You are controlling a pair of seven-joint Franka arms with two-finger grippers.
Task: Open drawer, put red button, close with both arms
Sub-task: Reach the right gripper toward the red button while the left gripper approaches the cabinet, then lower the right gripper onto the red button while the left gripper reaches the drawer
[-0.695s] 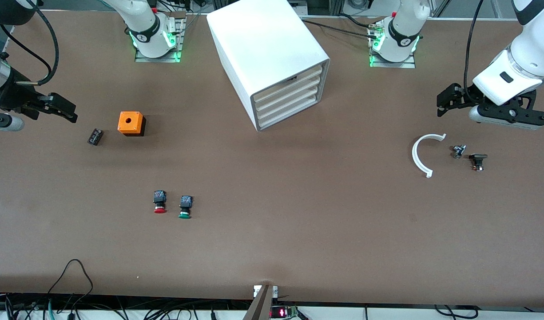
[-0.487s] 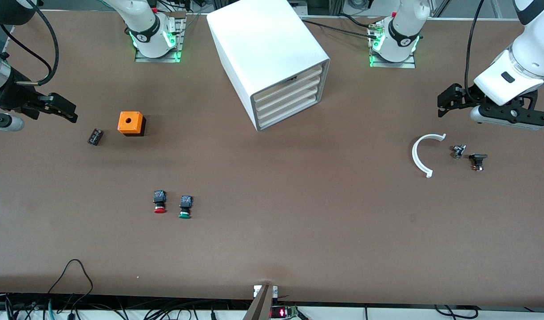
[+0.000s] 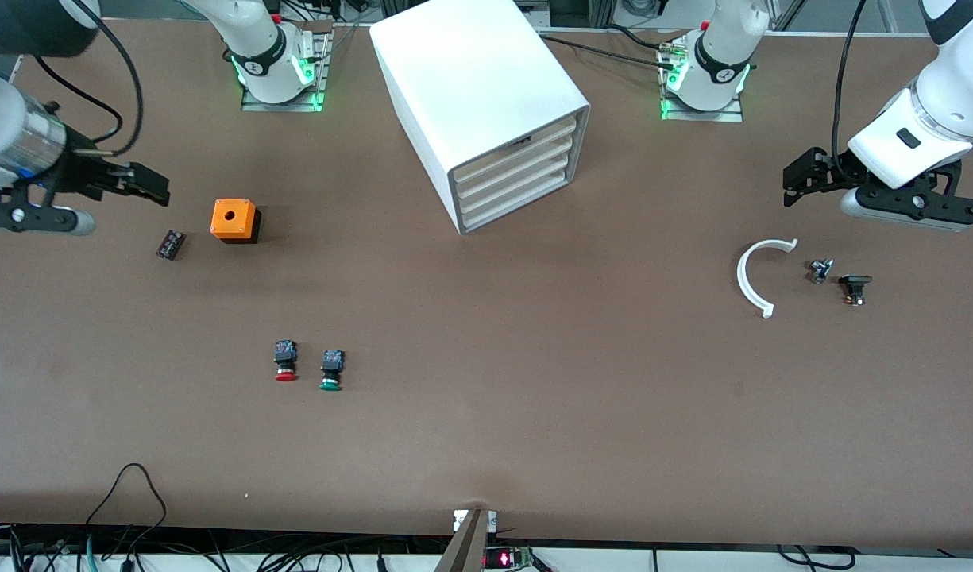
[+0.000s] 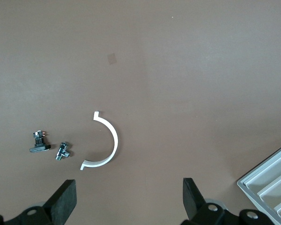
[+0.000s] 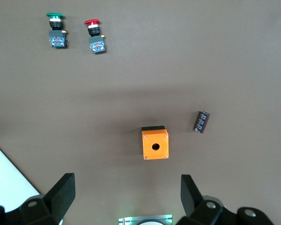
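Right claw (image 3: 148, 184): hanging in the air with its fingers spread wide and holding nothing, over the tabletop (image 3: 486, 413) at the right arm's end, close to an orange box (image 3: 234, 220) and a small black part (image 3: 169, 244).
Left claw (image 3: 796, 181): hanging with its fingers wide apart and empty, over the left arm's end of the tabletop, above a white curved piece (image 3: 754, 276) and two small dark parts (image 3: 839, 280).
Cabinet (image 3: 486, 103): white and boxy, sitting between the two arm bases, its front turned at an angle toward the front camera and the left arm's end.
Drawer (image 3: 514, 171): all four trays are sitting fully pushed in; none is showing a gap.
Red button (image 3: 285, 361): lying on its side on the open tabletop, nearer to the front camera than the orange box, well apart from the cabinet and from both claws.
Red button axis: its long axis is running from black body to red cap, with the cap pointing toward the front camera.
Green button (image 3: 331, 370): lying just beside the red one, pointing the same way, on the side toward the left arm's end.
Progress: judging from this layout, nothing is done yet; opening a drawer, picking and placing the red button, and closing with both arms are all remaining.
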